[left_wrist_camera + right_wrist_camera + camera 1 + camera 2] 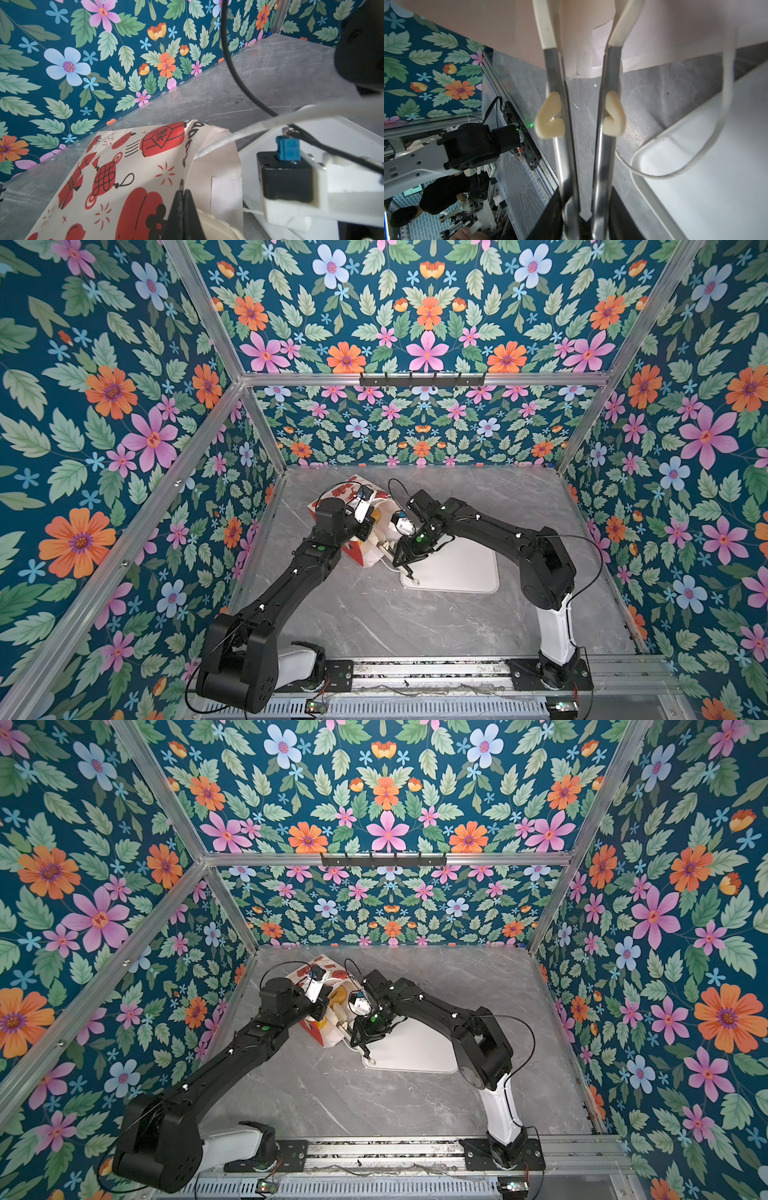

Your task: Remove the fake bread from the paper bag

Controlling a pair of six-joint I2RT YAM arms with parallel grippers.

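Observation:
The paper bag lies tilted on the grey table with its mouth toward the white tray. Its printed side shows in the left wrist view. My left gripper is shut on the bag's rim and holds the mouth up. A piece of yellow fake bread shows inside the mouth. My right gripper holds metal tongs, part open. Their cream tips reach into the bag, standing apart with nothing visible between them.
The flat white tray lies right of the bag, under the right arm. A white cord handle hangs from the bag over the tray's edge. Flowered walls close in the back and both sides.

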